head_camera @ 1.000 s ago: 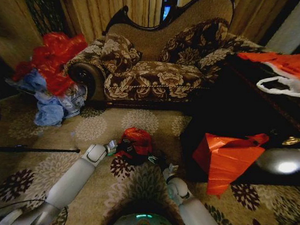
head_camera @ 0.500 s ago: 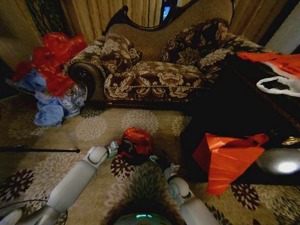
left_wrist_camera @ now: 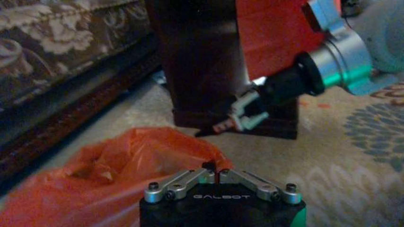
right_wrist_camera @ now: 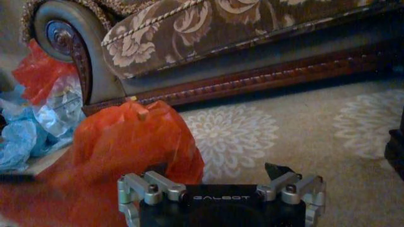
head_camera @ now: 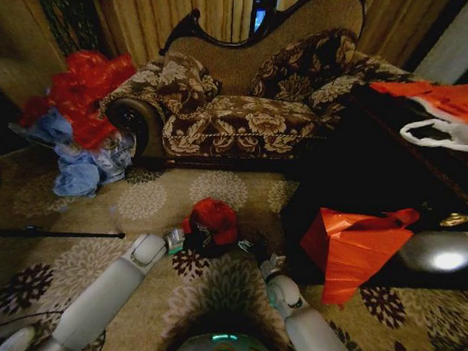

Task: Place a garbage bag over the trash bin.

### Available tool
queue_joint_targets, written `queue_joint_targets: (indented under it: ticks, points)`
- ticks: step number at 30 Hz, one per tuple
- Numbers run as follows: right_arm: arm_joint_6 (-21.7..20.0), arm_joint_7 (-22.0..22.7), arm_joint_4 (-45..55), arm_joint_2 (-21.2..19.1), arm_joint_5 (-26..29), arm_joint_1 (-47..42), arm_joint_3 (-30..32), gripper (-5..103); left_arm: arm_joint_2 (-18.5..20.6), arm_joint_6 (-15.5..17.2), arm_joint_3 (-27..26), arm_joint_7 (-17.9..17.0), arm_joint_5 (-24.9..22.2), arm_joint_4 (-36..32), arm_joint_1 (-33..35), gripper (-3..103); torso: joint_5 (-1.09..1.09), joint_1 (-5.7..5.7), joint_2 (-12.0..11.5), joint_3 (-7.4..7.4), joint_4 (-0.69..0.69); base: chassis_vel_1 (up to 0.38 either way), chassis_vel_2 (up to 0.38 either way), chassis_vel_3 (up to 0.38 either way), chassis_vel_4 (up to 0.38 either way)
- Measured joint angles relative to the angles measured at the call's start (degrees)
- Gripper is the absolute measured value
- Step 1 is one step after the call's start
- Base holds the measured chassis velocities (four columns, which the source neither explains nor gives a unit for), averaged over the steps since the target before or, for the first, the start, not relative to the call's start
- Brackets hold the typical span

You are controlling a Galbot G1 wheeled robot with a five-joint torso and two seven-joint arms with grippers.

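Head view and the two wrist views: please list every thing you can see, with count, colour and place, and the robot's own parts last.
garbage bag: one, red, over the trash bin on the carpet, between the two claws
trash bin: one, black, under the bag
sofa: one, brown floral, behind the bin
heap of bags: one, red and blue, left of the sofa
plastic sheet: one, red-orange, hanging from the dark table at right
carpet: one, beige with flowers
left claw: shut on the bag's edge
right claw: open, beside the bag
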Motion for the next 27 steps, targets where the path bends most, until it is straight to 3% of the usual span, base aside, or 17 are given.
queue_joint_targets:
  ticks: [4, 14, 21, 24, 27]
  points:
    - [-0.01, -0.01, 0.00, -0.11, -0.05, -0.11, 0.14, 100, -0.42, 0.24, -0.20, -0.09, 0.73, 0.96, 1.34, 0, 0.00, 0.00, 0.00, 0.00, 0.00, 0.000, 0.000, 0.000, 0.000]
    - [0.15, -0.42, 0.12, -0.42, -0.39, -1.32, 0.67, 100, -3.60, -0.83, -0.61, -1.49, 2.12, 11.09, 0.83, 0, 0.01, 0.00, 0.00, 0.00, 0.00, 0.000, 0.000, 0.000, 0.000]
    - [0.40, -0.76, 0.50, -0.22, -0.72, -2.24, 0.62, 100, -8.61, -2.61, 0.33, -3.17, 3.12, 21.04, -1.55, 0, 0.01, 0.01, 0.00, 0.00, 0.00, 0.000, 0.000, 0.000, 0.000]
    - [0.43, -0.80, 1.00, -0.40, -0.77, -2.84, 0.51, 100, -13.24, -3.53, 0.87, -5.01, 3.54, 28.44, -3.56, 0, 0.00, 0.01, 0.00, 0.00, -0.01, 0.000, 0.000, 0.000, 0.000]
    - [0.43, -0.79, 1.17, -0.57, -0.77, -2.90, 0.47, 100, -15.10, -3.69, 0.78, -6.02, 3.53, 32.23, -4.45, 0, 0.00, 0.01, 0.00, 0.00, -0.01, 0.000, 0.000, 0.000, 0.000]
